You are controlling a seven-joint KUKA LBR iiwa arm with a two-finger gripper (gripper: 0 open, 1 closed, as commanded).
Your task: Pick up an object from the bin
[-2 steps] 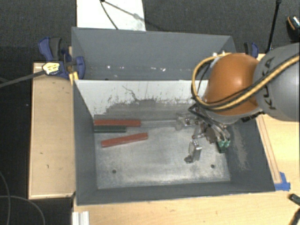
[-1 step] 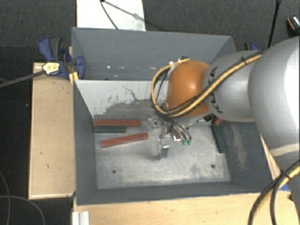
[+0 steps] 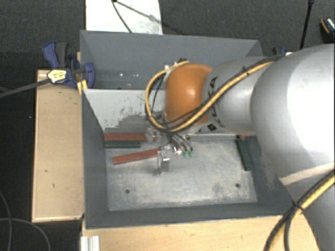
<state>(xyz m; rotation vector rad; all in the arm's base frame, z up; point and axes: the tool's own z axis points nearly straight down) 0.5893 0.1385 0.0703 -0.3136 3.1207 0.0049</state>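
Arm (image 3: 282, 119) reaches in from the right. Its gripper (image 3: 163, 160) sits at the right end of the near red bar (image 3: 135, 157); whether clenched, I cannot tell. Taken so off-centre, it could tilt and slip. Beyond lies the far red bar (image 3: 124, 136).

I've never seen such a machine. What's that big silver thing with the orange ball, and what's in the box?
That is a robot arm, reaching in from the right of a camera looking down; the orange ball is a cover on its wrist. Its gripper, at the tip, is low in a grey metal bin, at the right end of a slanted red-brown bar. A second red-brown bar lies beside it, and a dark green bar at the right. Whether it grips anything I cannot tell.
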